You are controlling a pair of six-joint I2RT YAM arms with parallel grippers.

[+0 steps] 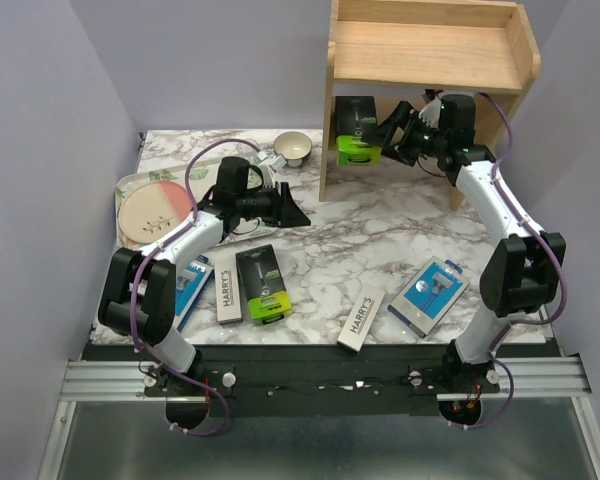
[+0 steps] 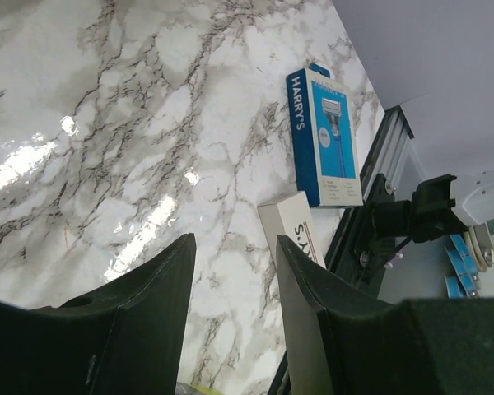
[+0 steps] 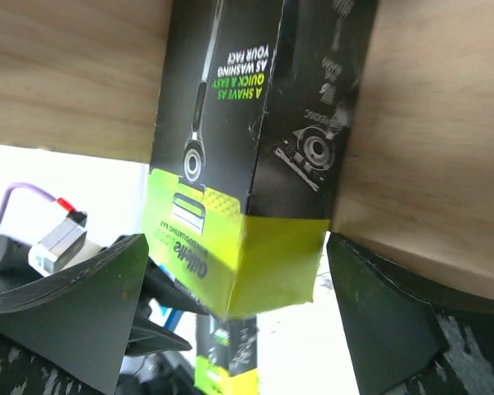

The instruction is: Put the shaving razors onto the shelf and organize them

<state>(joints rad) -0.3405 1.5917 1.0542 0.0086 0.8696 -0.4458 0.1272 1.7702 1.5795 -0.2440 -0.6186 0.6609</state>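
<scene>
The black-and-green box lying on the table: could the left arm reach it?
Probably yes. The left gripper hangs open close to the black-and-green box, with nothing on top of it.

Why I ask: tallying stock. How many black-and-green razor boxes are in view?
2. One black-and-green box stands in the shelf's lower bay; the other lies on the table, near left.

Overhead camera looks from the near edge toward the shelf; left wrist camera looks down on the table from well above; right wrist camera crowds the black-and-green razor box, also visible overhead.
</scene>
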